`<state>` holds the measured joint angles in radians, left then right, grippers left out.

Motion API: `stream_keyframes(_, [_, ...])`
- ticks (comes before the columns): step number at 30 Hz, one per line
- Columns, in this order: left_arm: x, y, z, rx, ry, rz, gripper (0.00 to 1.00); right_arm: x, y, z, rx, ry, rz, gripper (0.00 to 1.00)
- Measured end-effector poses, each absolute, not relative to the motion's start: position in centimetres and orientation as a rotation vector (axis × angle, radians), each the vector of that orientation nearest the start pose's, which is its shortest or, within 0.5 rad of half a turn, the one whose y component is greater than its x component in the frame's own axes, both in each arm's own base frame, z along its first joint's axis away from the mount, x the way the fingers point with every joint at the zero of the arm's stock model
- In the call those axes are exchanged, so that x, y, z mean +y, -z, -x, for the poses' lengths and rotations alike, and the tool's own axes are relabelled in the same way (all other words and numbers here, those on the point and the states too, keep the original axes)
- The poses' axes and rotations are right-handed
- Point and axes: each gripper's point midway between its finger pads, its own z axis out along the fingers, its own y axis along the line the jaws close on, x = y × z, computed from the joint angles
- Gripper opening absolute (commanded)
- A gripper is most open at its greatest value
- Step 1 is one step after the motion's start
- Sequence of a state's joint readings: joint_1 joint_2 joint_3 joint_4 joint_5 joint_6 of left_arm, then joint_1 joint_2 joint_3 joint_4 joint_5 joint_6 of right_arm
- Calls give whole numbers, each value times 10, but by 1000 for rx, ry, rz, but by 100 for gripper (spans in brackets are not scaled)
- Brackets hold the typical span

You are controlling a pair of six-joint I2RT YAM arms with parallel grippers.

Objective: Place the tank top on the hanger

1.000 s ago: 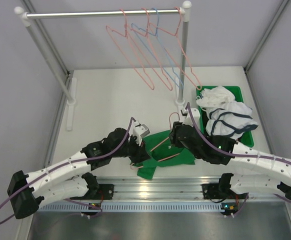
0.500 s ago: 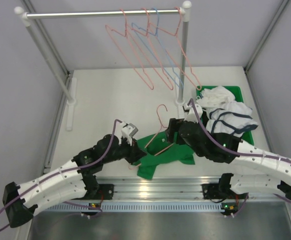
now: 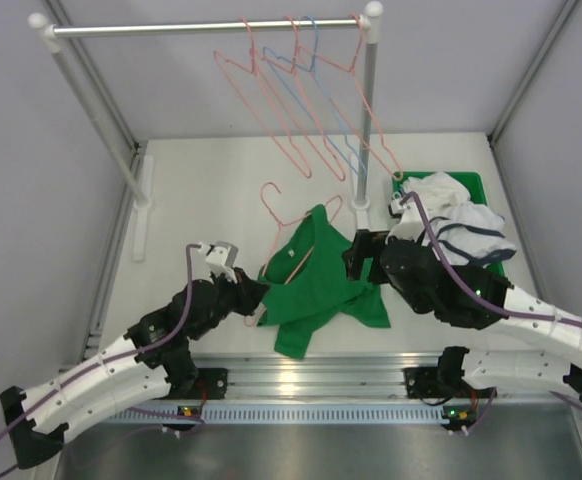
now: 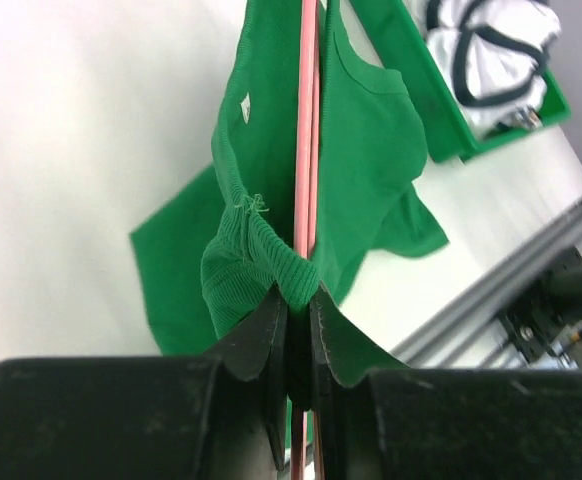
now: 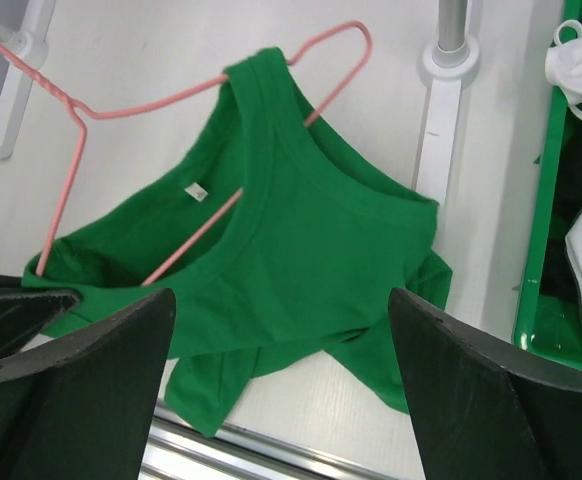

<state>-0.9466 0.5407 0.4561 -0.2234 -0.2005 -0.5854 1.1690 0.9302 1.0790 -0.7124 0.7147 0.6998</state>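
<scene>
The bright green tank top (image 3: 316,285) hangs on a salmon-pink hanger (image 3: 276,205) lifted off the table, its hem trailing on the surface. My left gripper (image 3: 254,296) is shut on the top's left shoulder and the hanger wire together; in the left wrist view the pink wire (image 4: 306,130) runs between the pads with bunched green cloth (image 4: 261,250). My right gripper (image 3: 359,262) is open and empty, just right of the top. In the right wrist view the top (image 5: 301,260), its white label and the hanger (image 5: 66,120) lie in front of the wide-apart jaws.
A clothes rail (image 3: 201,25) at the back carries several pink hangers and one light-blue hanger (image 3: 316,90). A green tray (image 3: 501,275) with white dark-trimmed garments (image 3: 461,230) stands at the right. The rail's right post base (image 5: 449,60) is close behind the top.
My left gripper moved left and back, pulling hanger and top up and leftwards. The top now hangs spread on the hanger. My right gripper let go of the hanger and opened.
</scene>
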Motion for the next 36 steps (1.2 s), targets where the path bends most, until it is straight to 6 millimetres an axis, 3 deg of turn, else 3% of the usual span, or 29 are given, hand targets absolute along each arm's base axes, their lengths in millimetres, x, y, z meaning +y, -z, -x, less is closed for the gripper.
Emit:
stream_keyframes(6, [-175,-195,-188,1932,640,-71,0,204,-274,-191,2016,-417,70,87])
stream_keyframes(12, [-141,-241,-203,1847,468,26,0,199,-270,-190,2028,-383,94,87])
stream_keyframes(17, [-117,-273,-217,1810,282,55,0,198,-278,-189,2016,-392,96,88])
stream_keyframes(22, [-106,-276,-237,1846,156,44,0,199,-280,-189,2017,-399,108,87])
stream_keyframes(27, [-59,-262,-266,1910,46,173,0,199,-281,-186,2015,-411,130,88])
stream_keyframes(29, [-50,-262,-270,1922,36,186,0,198,-283,-185,2010,-418,140,88])
stream_keyframes(36, [-40,-301,-281,1863,69,194,0,195,-289,-182,1991,-432,190,88])
